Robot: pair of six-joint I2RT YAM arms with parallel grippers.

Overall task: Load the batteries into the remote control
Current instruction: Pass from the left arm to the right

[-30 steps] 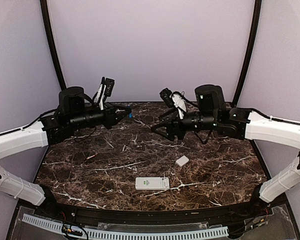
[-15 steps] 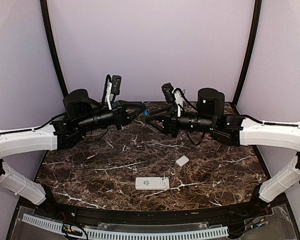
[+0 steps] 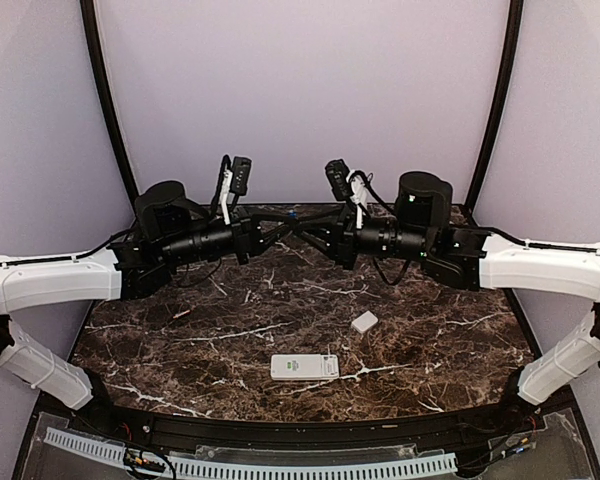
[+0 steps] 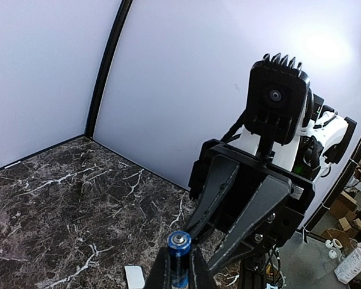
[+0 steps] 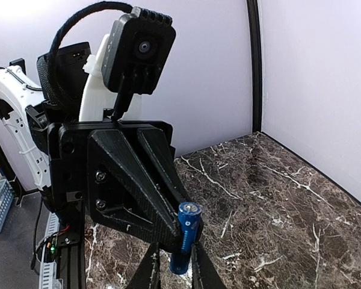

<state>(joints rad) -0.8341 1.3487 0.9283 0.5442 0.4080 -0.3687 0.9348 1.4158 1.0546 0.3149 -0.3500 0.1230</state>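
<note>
One battery shows from above, a blue speck in the air over the table's 12 o'clock edge. There the left gripper and right gripper meet tip to tip. The remote lies flat near the 6 o'clock edge, well apart from both, with the cover near its 1 o'clock. No second battery can be made out. In the left wrist view the left gripper is clenched on the battery at 6 o'clock of the frame. Its metal cap points up beside the right gripper, whose two black fingers converge on that cap from 1 o'clock. In the right wrist view the battery stands between the right fingers at 6 o'clock, and the left gripper reaches it from 10 o'clock. The right jaws sit narrow about its lower end, but I cannot tell whether they press it or only flank it. This looks like a mid-air hand-over. To do it well, the right jaws should close squarely on the casing and be firm before the left lets go, with the two grips on separate stretches of the cylinder. A release too soon would likely drop it onto the marble, and a slanted pinch could make it hard to seat in the remote.
</note>
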